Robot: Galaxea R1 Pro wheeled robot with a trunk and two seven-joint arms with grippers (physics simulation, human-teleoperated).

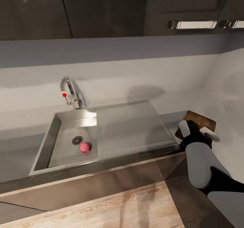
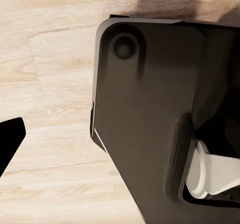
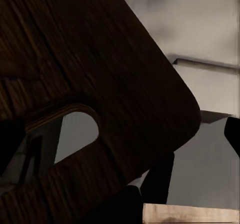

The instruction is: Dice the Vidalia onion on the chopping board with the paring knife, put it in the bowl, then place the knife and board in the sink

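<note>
The rectangular stainless steel sink (image 1: pixel 115 133) served as the landmark. In its basin, just beside the round drain (image 1: pixel 77 140) on the side away from the tap, lay the small round pink-red Vidalia onion (image 1: pixel 84 147), resting on the steel floor and touching nothing else. The chrome tap with its red-tipped lever (image 1: pixel 71 94) stood behind the basin's back edge.

Past the far end of the flat drainboard, on the grey countertop (image 1: pixel 169 117), the brown wooden chopping board with rounded corners (image 1: pixel 200 122) appeared tilted, one edge raised. The right gripper (image 1: pixel 198 132) was at that board, and the right wrist view showed the board's dark underside (image 3: pixel 100 84) and its cut-out hole (image 3: pixel 77 134) very close to the camera. Its fingers stood wide apart, not closed on the board's edge.

The left wrist view looked down on the robot's dark base (image 2: pixel 150 124) over pale wooden flooring (image 2: pixel 45 84); whether the left claw was open or closed could not be told.

The board looked stiff and fairly light, best pinched at an edge near a corner. The onion was probably smooth, firm and apt to roll, so it should be clasped across its widest part.
</note>
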